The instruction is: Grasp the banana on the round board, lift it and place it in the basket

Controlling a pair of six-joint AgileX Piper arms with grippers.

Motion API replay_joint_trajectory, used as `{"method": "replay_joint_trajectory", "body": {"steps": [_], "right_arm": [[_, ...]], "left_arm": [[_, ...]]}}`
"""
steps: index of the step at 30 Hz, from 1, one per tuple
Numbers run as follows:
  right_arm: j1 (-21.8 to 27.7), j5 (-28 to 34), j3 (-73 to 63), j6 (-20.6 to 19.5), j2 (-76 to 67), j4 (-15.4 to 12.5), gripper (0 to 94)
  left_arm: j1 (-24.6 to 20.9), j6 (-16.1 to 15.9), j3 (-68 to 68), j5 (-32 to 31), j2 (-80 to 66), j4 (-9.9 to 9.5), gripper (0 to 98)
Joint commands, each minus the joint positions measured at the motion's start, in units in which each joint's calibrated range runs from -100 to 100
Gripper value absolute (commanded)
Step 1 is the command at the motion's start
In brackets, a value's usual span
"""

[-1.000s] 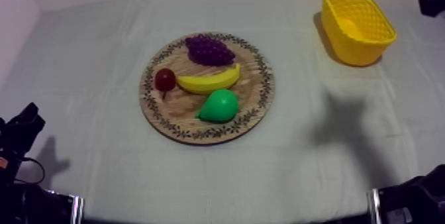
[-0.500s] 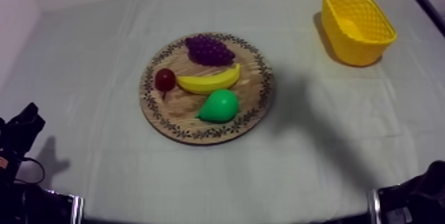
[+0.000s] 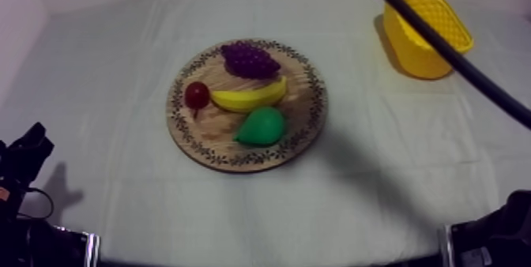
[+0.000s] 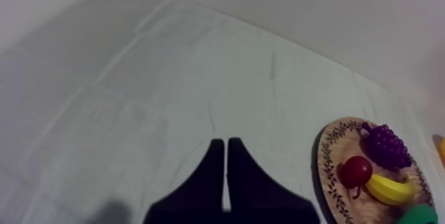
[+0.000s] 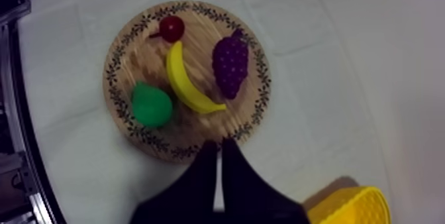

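Observation:
The yellow banana [image 3: 249, 96] lies across the middle of the round wooden board [image 3: 314, 100], between the purple grapes [image 3: 250, 59] and the green pear [image 3: 260, 126]. A small red fruit [image 3: 197, 94] sits at its left end. The yellow basket [image 3: 427, 31] stands at the far right, with nothing showing inside it. My right arm [image 3: 450, 49] reaches in from the upper right, crossing over the basket. High above the board's right side, my right gripper [image 5: 219, 144] is shut on nothing, a short way from the banana [image 5: 185, 81]. My left gripper [image 4: 225, 144] is shut, resting left of the board [image 4: 329, 167].
The grey-white cloth [image 3: 118, 57] covers the whole table, with open room left of and in front of the board. My left arm [image 3: 24, 159] rests at the lower left edge. The right arm's shadow [image 3: 355, 152] falls just right of the board.
My right arm has swung in from the upper right corner, leftward over the basket, and its shadow has slid left up to the board. The left arm and the fruit have not moved.

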Motion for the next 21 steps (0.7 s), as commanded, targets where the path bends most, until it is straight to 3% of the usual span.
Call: {"method": "replay_joint_trajectory", "body": {"steps": [1,7,16,21], "right_arm": [[-0.1,0.0,-0.9,0.0,1.2,0.1,0.8],[-0.2,0.1,-2.3,0.1,3.4,0.1,4.6],[0.2,-0.8,-2.2,-1.4,5.4,-1.5,48.4],[-0.1,-1.4,-2.8,-0.7,6.4,-1.3,57.1]], "left_arm": [[0.0,0.0,0.0,0.0,0.0,-0.03,0.1],[0.0,0.0,0.0,0.0,0.0,-0.03,0.1],[0.0,0.0,0.0,0.0,0.0,-0.03,0.1],[0.0,0.0,0.0,0.0,0.0,-0.03,0.1]]}}
